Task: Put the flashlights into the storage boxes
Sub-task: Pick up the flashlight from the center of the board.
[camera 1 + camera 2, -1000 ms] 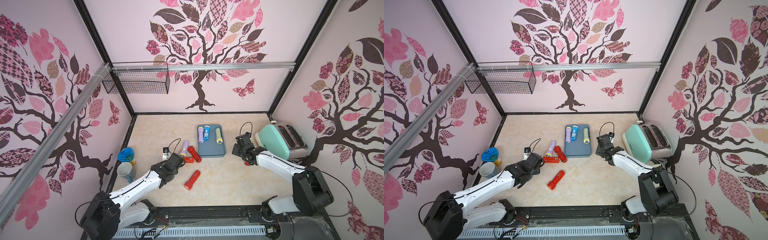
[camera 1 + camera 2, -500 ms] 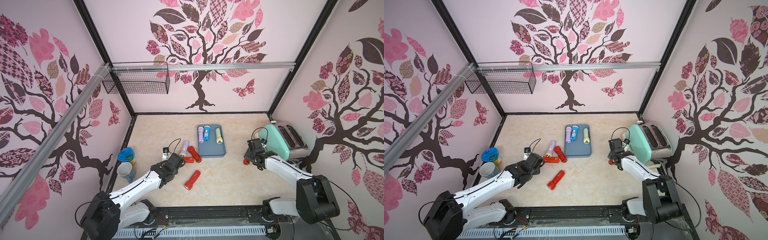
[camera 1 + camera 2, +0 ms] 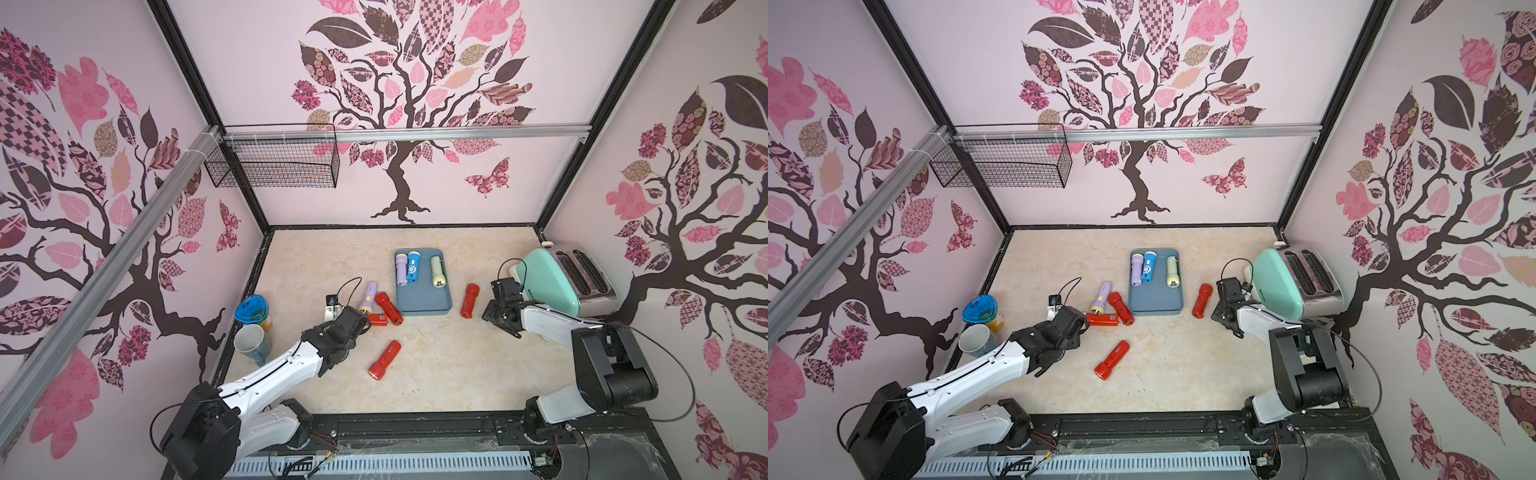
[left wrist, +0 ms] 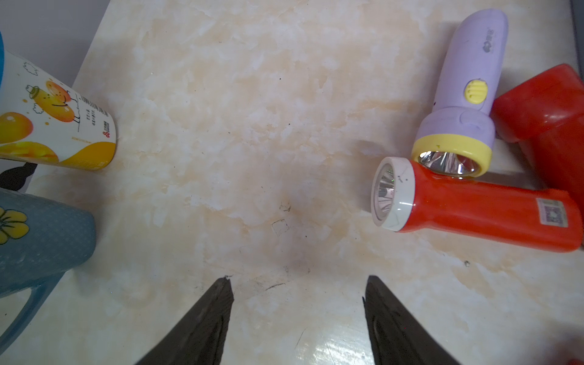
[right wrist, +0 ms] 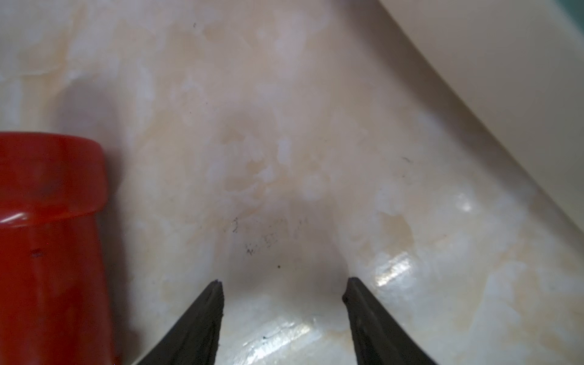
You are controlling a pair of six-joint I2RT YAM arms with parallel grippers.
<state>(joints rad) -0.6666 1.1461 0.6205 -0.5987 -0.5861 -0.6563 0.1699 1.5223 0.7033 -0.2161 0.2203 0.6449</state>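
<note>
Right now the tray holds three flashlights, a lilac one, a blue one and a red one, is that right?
No. The third one in the grey-blue tray is a pale green flashlight, not a red one. The lilac flashlight and blue flashlight do lie in it, as both top views show.

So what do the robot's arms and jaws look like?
Both match: the left arm and right arm have white link shells, chunky black joints and thin black cables looping off the wrists. The jaws are dark and taper to points.
</note>
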